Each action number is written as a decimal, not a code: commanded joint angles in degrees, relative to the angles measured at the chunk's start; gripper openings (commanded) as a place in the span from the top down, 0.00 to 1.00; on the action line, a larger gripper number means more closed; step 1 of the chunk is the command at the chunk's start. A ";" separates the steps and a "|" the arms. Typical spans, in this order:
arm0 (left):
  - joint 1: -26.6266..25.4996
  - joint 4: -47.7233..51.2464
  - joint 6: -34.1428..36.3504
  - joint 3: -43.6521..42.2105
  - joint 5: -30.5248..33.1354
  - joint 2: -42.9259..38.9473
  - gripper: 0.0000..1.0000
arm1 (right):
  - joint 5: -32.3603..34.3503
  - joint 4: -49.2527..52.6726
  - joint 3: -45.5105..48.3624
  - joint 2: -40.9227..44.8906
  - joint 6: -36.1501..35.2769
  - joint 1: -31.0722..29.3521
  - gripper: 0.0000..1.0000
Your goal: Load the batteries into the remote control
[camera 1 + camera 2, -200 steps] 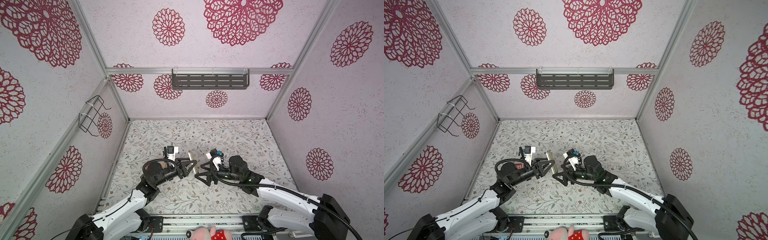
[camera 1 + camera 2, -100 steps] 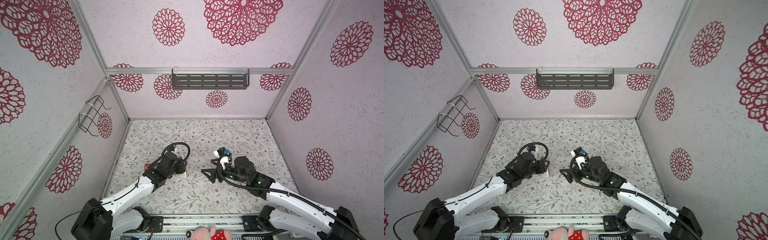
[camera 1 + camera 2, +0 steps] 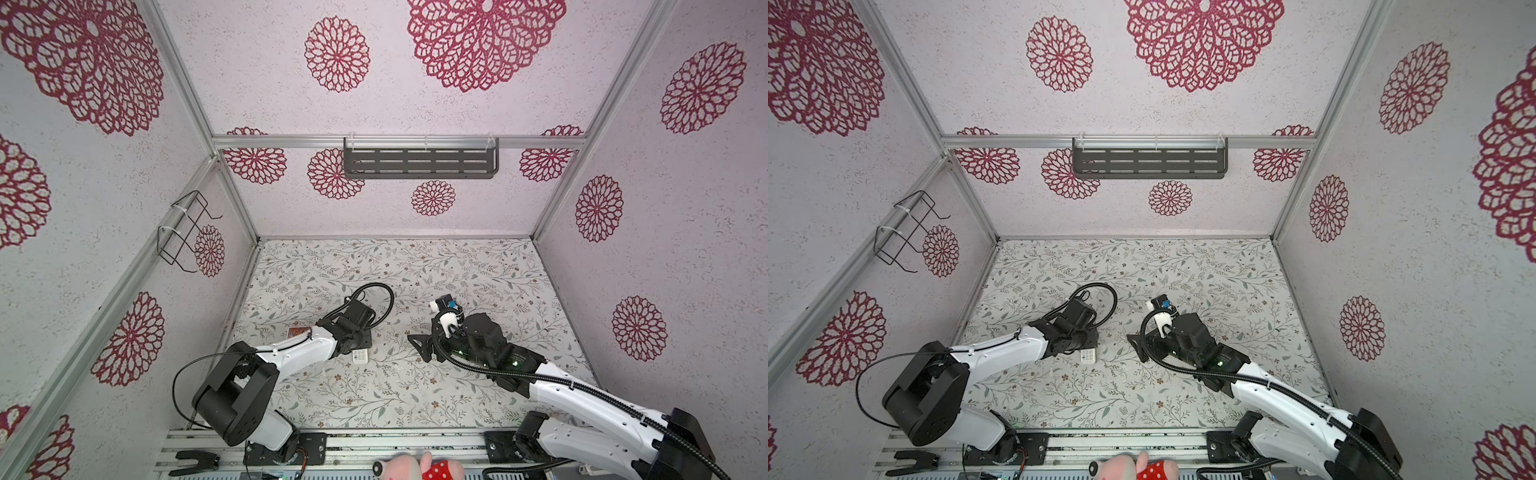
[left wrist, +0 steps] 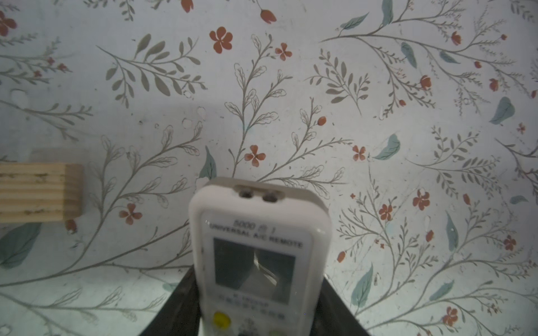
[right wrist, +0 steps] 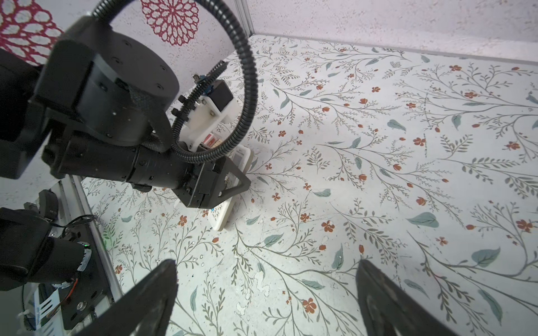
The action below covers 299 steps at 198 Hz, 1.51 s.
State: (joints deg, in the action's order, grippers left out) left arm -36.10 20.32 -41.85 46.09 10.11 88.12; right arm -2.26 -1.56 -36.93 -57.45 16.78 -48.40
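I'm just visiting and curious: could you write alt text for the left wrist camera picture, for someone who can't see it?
A white remote control, screen and buttons facing the camera, is clamped between the black fingers of the left gripper, with a flower-patterned table behind it. A pale wooden block lies at the picture's edge, apart from the remote.

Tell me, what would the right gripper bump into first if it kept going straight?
Probably the bare table, just ahead of the right gripper's open jaws. The remote, held in the left gripper, sits a little off that line, though depth is hard to judge.
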 commanded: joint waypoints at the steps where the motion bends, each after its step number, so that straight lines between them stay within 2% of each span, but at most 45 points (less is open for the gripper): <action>1: -0.55 0.97 0.49 2.27 1.74 1.79 0.84 | 1.93 -0.81 0.10 -0.29 -1.75 0.24 0.03; 80: -1.17 2.79 -0.77 5.14 2.82 7.54 0.82 | 4.03 -0.13 2.21 0.59 -3.93 0.25 0.03; 176: -2.51 2.12 -2.71 5.07 3.80 10.23 0.78 | 5.83 -0.17 2.68 0.49 -4.56 0.36 0.01; 215: -2.66 1.85 -2.72 4.97 4.13 10.05 0.73 | 7.26 0.04 3.62 2.40 -4.48 0.34 0.01; 253: -2.93 1.64 -3.23 4.71 4.46 9.13 0.55 | 8.05 1.01 3.19 3.00 -4.19 0.35 0.01; 258: -2.93 1.58 -3.24 4.50 4.55 8.61 0.51 | 8.31 1.18 3.18 3.05 -3.99 0.36 0.01; 283: -2.92 2.28 -3.05 4.30 4.58 5.58 0.16 | 10.46 3.46 3.09 4.51 -3.55 0.35 0.01; 299: -2.93 2.45 -2.63 3.80 4.11 2.69 0.04 | 12.66 5.57 3.26 6.50 -3.44 0.44 0.01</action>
State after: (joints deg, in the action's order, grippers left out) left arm -38.54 22.31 -44.82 50.43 14.06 95.79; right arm 6.07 1.43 -33.10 -54.65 13.13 -48.31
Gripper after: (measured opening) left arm 0.895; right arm 0.989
